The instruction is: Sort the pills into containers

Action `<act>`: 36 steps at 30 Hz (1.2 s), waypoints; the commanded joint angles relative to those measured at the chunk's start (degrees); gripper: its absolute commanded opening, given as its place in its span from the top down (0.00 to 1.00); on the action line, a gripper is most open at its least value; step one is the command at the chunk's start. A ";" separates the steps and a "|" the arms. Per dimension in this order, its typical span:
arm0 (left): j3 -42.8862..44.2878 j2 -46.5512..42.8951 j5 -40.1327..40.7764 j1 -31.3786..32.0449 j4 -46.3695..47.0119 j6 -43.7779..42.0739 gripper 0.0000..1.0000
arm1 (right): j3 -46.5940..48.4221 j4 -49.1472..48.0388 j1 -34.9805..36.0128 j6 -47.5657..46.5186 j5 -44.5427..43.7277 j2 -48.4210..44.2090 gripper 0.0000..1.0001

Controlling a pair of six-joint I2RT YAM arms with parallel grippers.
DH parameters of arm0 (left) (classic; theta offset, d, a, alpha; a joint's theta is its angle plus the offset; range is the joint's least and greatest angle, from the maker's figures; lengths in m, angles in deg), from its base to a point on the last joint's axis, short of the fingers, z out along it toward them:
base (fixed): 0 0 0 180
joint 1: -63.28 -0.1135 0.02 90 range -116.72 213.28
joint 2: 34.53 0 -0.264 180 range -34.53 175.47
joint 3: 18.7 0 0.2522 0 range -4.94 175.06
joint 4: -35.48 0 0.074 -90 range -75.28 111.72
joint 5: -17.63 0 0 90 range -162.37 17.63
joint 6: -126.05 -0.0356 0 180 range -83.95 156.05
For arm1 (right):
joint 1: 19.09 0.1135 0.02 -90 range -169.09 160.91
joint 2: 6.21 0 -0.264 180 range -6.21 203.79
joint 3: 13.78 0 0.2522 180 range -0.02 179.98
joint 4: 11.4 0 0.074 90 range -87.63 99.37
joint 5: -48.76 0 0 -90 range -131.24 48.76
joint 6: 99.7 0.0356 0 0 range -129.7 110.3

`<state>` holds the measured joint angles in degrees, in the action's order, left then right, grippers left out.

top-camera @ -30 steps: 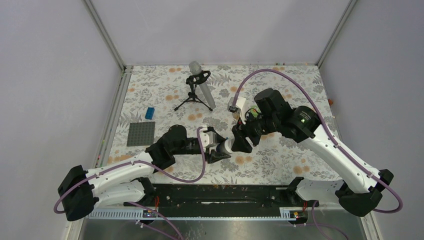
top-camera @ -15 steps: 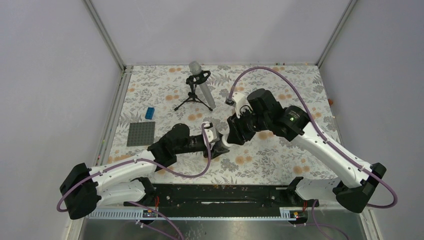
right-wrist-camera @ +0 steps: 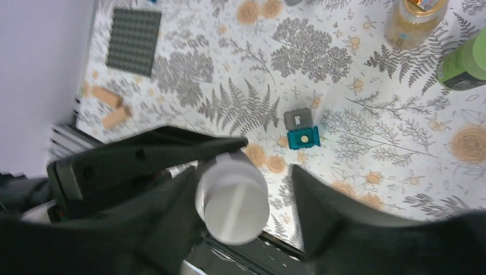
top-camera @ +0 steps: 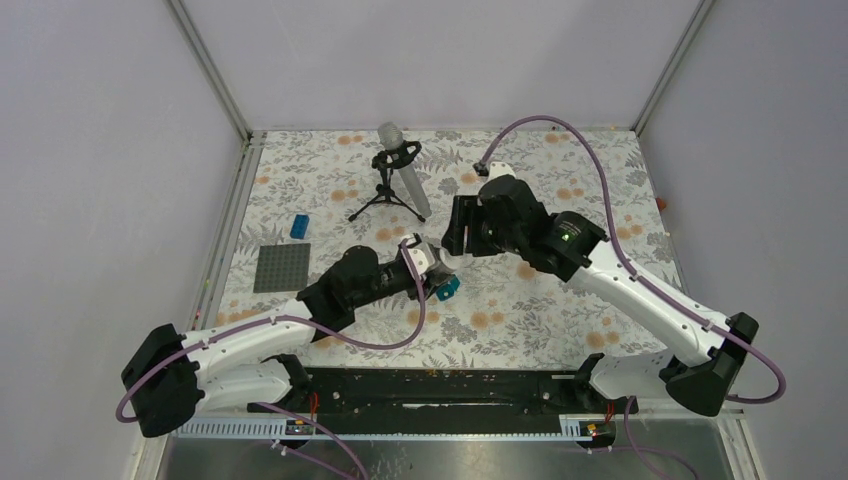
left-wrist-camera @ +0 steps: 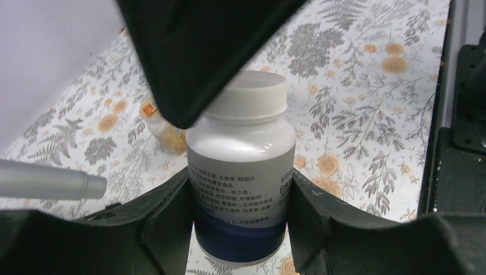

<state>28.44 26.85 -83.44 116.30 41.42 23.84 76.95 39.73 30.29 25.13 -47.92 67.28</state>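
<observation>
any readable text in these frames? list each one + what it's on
"VIT", cut off at the curve: right edge of the label on the bottle.
Rows of Chinese small print, same label: too blurred to read.
Jar and green bottle: any print too small to read.
Grey block: a pale mark, not legible.
No other text shows.

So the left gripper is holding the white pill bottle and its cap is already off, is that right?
Not quite: the left gripper is holding the white pill bottle, but its cap is still on, as the left wrist view shows.
</observation>
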 commanded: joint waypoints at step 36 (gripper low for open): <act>-4.91 7.39 34.57 0.43 30.18 19.66 0.01 | -17.69 -0.29 -26.00 -4.43 -20.43 0.07 0.73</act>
<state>25.65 34.63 -63.90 117.02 63.08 37.05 62.41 37.96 9.75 21.77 -57.23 65.66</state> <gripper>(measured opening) 0.985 0.569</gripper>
